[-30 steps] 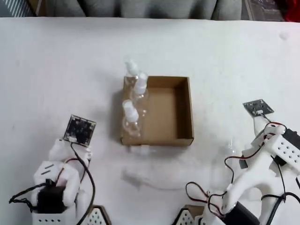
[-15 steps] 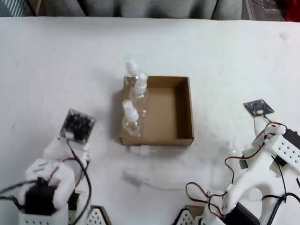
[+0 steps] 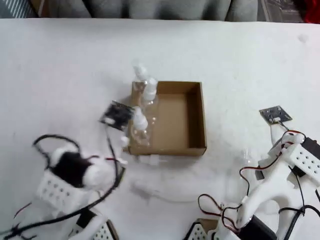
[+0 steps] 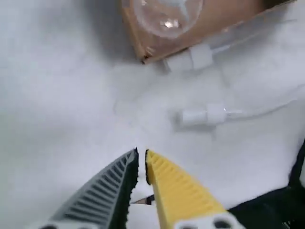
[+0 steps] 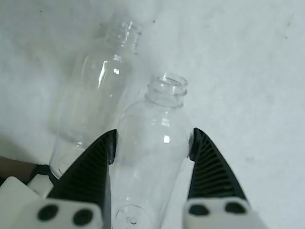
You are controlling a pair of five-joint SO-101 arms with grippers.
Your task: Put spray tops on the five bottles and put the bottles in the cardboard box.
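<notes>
**Three bottles capped at the box; two bottles and two spray tops outstanding**

Three capped bottles (image 3: 139,122) are recorded upright along the 9 o'clock wall of the cardboard box (image 3: 195,117). Whether the one at 11 o'clock stands inside the box or just behind its wall cannot be determined.

Two spray tops (image 4: 205,116) are found lying unfitted on the table (image 3: 60,65) at about 6 o'clock of the box, one of them just beside the front wall.

At 4 o'clock of the box, an uncapped bottle (image 5: 152,119) is clamped between the jaws of the right gripper (image 5: 153,135). A second uncapped bottle (image 5: 95,105) is noted just beside it. In the high view both are barely made out against the white surface, and whether they stand or lie cannot be told.

The left gripper (image 4: 141,157) is held over the table near the loose tops, fingers together on nothing.

Two cappings and two placements are judged to remain.
</notes>
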